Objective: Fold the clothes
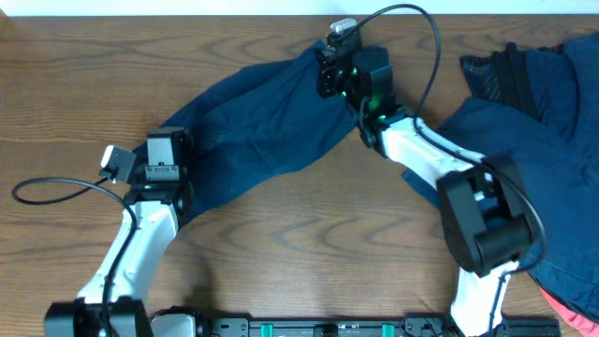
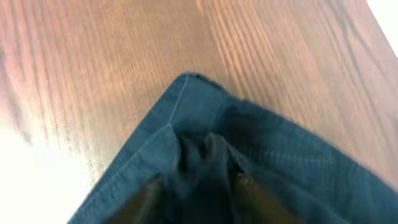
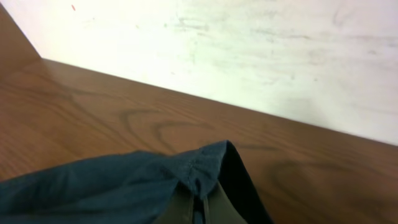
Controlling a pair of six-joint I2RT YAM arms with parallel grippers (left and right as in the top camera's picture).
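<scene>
A dark navy-blue garment (image 1: pixel 257 117) lies stretched across the wooden table between my two grippers. My left gripper (image 1: pixel 168 154) is partly open at its lower-left corner; the left wrist view shows the hemmed corner (image 2: pixel 186 118) bunched between my fingers (image 2: pixel 196 186). My right gripper (image 1: pixel 342 70) is shut on the garment's upper-right corner, lifted a little off the table; the right wrist view shows the fabric edge (image 3: pixel 205 165) pinched in my fingers (image 3: pixel 198 202). A second pile of navy-blue clothes (image 1: pixel 538 122) lies at the right.
A pink-red item (image 1: pixel 573 314) shows under the pile at the bottom right corner. A white wall (image 3: pixel 249 43) runs behind the table's far edge. Cables trail from both arms over the table (image 1: pixel 309 234).
</scene>
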